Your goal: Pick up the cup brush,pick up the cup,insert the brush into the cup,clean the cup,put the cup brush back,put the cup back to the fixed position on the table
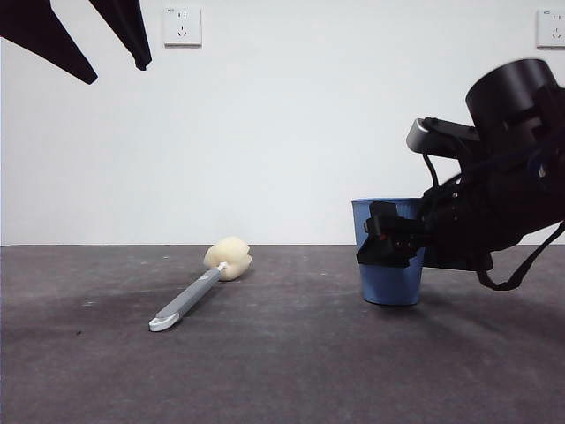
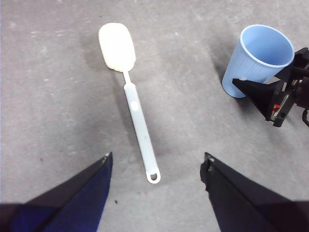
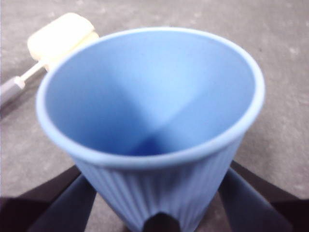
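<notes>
**Q:** How far along are you at this moment?

**A:** Start at the jaws. Your right gripper point(image 3: 157, 212) has its two black jaws spread on either side of the blue ribbed plastic tumbler cup point(image 3: 154, 121), around the middle of its wall. Whether they press the ribs or only bracket them, you cannot tell from these views. In the front view the cup point(image 1: 388, 281) stands upright with its base on the dark grey matte table point(image 1: 282, 371), so judge it as being set back down. Your left gripper point(image 2: 157, 193) hangs high with its jaws wide apart and empty, above the loop end of the long grey-and-white cup brush with the cream-yellow sponge head point(image 2: 137, 108). The brush lies flat, already put back. Only getting the right gripper clear of the cup appears to be left.

**Q:** What room do you have to move?

**A:** In the front view the brush point(image 1: 199, 293) lies well apart from the cup, at about 9 o'clock of it, handle toward the camera and sponge toward the white wall point(image 1: 282, 124). The table between them is bare, and around the handle too, so your left jaws can descend freely. The table's far edge shows in the front view, against the white wall. The right gripper's body point(image 1: 477, 230) crowds the cup's 3 o'clock side, so the open approach to the cup's mouth is from 12 o'clock, from above.
</notes>
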Robot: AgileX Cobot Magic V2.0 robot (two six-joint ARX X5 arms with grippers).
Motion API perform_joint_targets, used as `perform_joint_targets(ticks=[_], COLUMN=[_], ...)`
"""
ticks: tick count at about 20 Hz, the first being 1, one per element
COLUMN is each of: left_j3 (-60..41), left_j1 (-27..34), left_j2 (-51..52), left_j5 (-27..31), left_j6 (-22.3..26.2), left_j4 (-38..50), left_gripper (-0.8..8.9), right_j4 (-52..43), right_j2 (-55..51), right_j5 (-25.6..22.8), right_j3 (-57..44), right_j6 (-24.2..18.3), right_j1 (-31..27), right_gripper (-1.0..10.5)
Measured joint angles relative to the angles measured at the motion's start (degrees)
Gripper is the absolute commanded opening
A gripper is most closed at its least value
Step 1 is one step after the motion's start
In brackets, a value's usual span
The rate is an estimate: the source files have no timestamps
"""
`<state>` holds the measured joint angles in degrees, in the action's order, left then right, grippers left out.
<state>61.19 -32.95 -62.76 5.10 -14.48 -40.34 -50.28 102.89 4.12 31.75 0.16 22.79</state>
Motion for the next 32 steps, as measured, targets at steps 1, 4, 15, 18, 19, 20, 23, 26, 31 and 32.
perform_joint_targets(ticks=[1,4,15,18,19,20,23,26,31,32], left_j3=[0.0,0.0,0.0,0.0,0.0,0.0,0.0,0.0,0.0,0.0], left_j1=[0.0,0.0,0.0,0.0,0.0,0.0,0.0,0.0,0.0,0.0], left_j2=[0.0,0.0,0.0,0.0,0.0,0.0,0.0,0.0,0.0,0.0], left_j5=[0.5,0.5,0.6,0.6,0.6,0.6,0.6,0.6,0.5,0.5], left_j6=[0.1,0.3,0.4,0.4,0.4,0.4,0.4,0.4,2.5,2.9], left_j4=[0.0,0.0,-0.1,-0.4,-0.5,-0.6,-0.6,-1.4,-4.2,-4.9], left_gripper=[3.18,3.18,3.18,3.18,3.18,3.18,3.18,3.17,3.15,3.15], right_j4=[-0.9,-2.0,-1.0,0.3,0.7,1.9,10.0,23.5,48.4,53.0], right_j2=[0.6,1.4,0.8,-1.3,-2.3,-3.8,-8.7,-15.8,-33.8,-38.0], right_j5=[0.0,0.2,0.2,0.2,0.2,0.2,0.2,0.2,0.5,1.1], right_j3=[0.0,0.0,0.0,0.0,0.0,0.0,0.0,0.0,0.0,0.1], right_j6=[0.0,-0.2,-0.9,-1.0,-1.0,-1.0,-1.0,0.2,5.6,6.3], right_j1=[0.0,0.0,0.0,0.0,0.0,0.0,0.0,0.3,4.6,5.9], right_gripper=[-0.1,0.1,4.7,5.1,5.1,5.1,5.1,5.1,5.0,5.0])
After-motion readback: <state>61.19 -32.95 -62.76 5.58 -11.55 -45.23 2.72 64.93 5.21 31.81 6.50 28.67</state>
